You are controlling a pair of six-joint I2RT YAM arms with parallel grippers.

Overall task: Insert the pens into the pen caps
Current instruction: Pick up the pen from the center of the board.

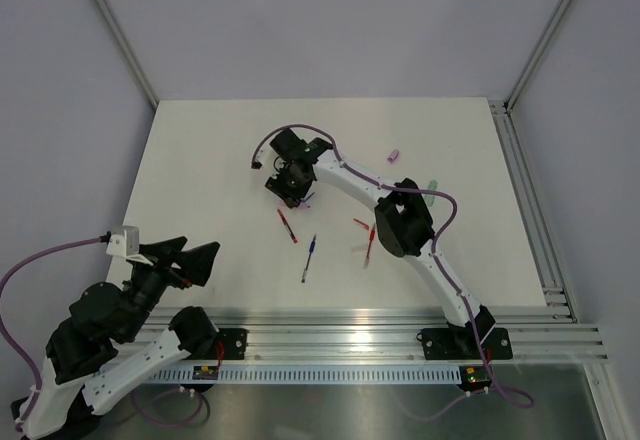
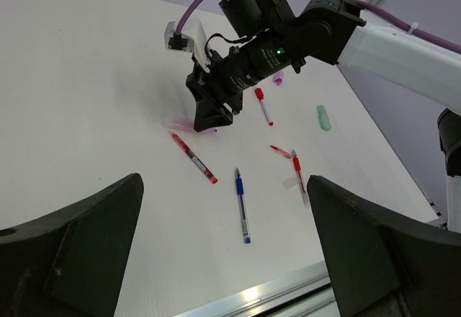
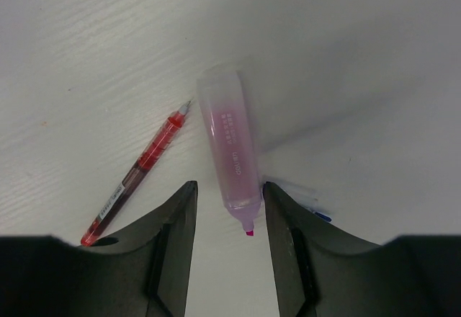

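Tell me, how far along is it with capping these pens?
Barely begun. No pen looks capped: a red pen and a blue pen lie loose, and a lilac cap sits apart. In hand: the right gripper straddles the pink highlighter, not yet lifted. The left gripper hangs open. All the capping is left.

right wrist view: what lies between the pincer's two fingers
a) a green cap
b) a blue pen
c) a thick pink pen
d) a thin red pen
c: the thick pink pen lies lengthwise in the gap of the right pincer, its coloured tip pointing back toward the wrist, while the thin red pen lies outside the fingers.
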